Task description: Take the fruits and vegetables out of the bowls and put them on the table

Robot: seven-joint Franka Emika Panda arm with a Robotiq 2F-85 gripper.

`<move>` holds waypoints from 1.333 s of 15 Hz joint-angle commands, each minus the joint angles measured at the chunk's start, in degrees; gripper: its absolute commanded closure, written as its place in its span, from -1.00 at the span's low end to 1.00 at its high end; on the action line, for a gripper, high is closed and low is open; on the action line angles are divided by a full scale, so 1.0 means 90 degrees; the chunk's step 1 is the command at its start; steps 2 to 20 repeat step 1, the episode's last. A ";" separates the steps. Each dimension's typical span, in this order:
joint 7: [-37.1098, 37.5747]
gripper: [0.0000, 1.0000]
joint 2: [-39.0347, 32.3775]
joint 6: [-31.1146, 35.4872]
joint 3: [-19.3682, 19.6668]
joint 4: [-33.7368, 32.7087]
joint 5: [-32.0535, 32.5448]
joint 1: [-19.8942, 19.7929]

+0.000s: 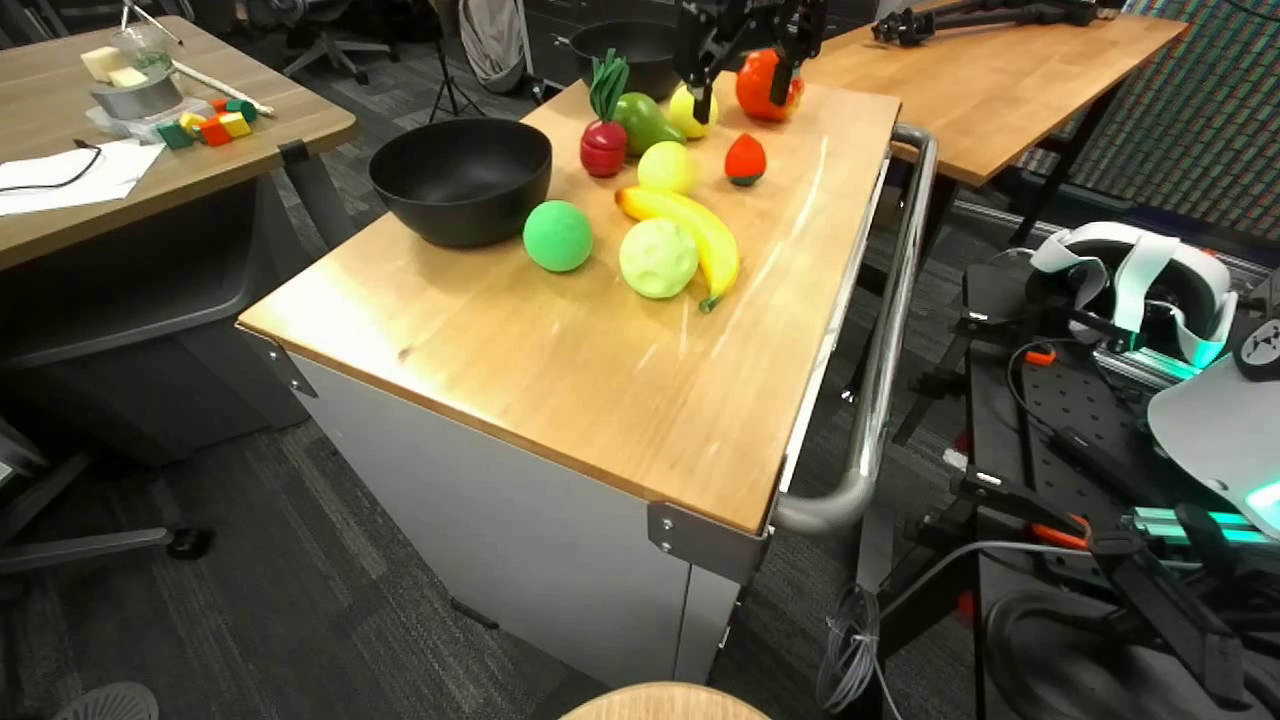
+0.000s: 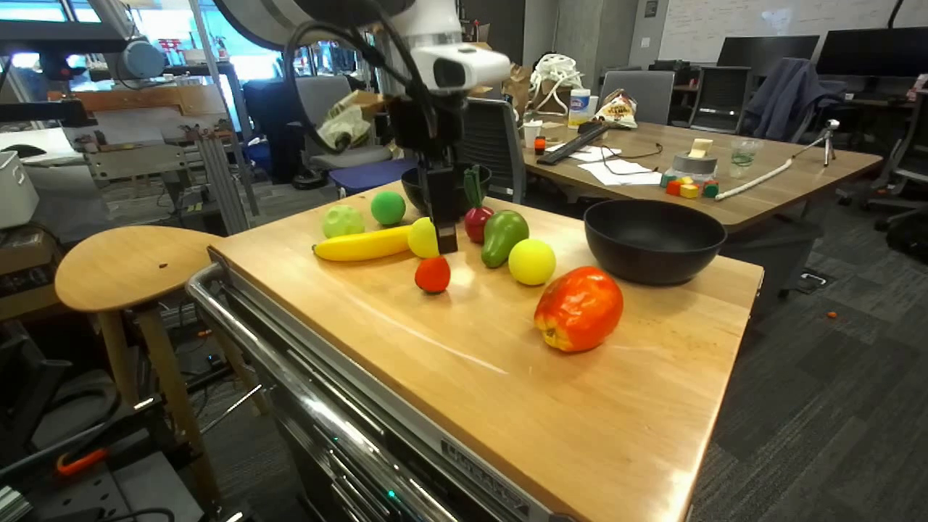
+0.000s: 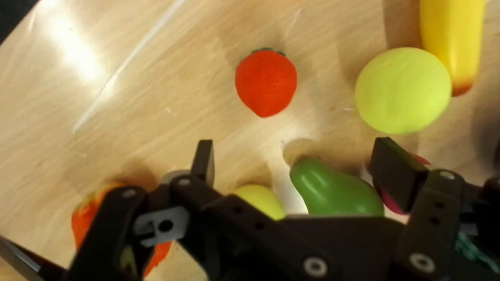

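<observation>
The gripper [image 3: 300, 158] hangs above the table [image 1: 560, 370] with its jaws spread wide, holding nothing. In the wrist view the green pear [image 3: 336, 189] and a yellow ball [image 3: 258, 201] show in the gap between the two fingers; both lie on the tabletop below, and the gripper's body covers part of each. The strawberry [image 3: 266, 82] lies out past the fingertips, roughly in line with the gap and apart from the other pieces. A second yellow ball [image 3: 403, 90] sits beyond the finger at the right of that view, just beside the reddish end of the banana [image 3: 453, 35]. The same finger hides much of the radish [image 1: 603, 148], while at the left of that view the gripper partly covers a big red fruit [image 2: 580, 309], which lies outside the gap. Farther from the jaws, in an exterior view, a pale green fruit [image 1: 658, 258] lies just beside the banana, and a green ball [image 1: 557, 236] is next to one black bowl [image 1: 465, 215]. Another black bowl [image 2: 656, 254] stands on the table near the big red fruit in an exterior view.
</observation>
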State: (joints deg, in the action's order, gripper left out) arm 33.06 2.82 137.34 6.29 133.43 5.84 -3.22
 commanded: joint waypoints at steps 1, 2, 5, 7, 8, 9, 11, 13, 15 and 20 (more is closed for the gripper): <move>-0.0041 -0.99 0.0236 -0.0075 -0.0129 0.0056 -0.0017 -0.0131; -0.0041 -0.99 0.0236 -0.0075 -0.0129 0.0056 -0.0017 -0.0131; -0.0041 -0.99 0.0236 -0.0075 -0.0129 0.0056 -0.0017 -0.0131; -0.0041 -0.99 0.0236 -0.0075 -0.0129 0.0056 -0.0017 -0.0131; -0.0041 -0.99 0.0236 -0.0075 -0.0129 0.0056 -0.0017 -0.0131; -0.0041 -0.99 0.0236 -0.0075 -0.0129 0.0056 -0.0017 -0.0131; -0.0041 -0.99 0.0236 -0.0075 -0.0129 0.0056 -0.0017 -0.0131; -0.0041 -0.99 0.0236 -0.0075 -0.0129 0.0056 -0.0017 -0.0131; -0.0041 -0.99 0.0236 -0.0075 -0.0129 0.0056 -0.0017 -0.0131; -0.0041 -0.99 0.0236 -0.0075 -0.0129 0.0056 -0.0017 -0.0131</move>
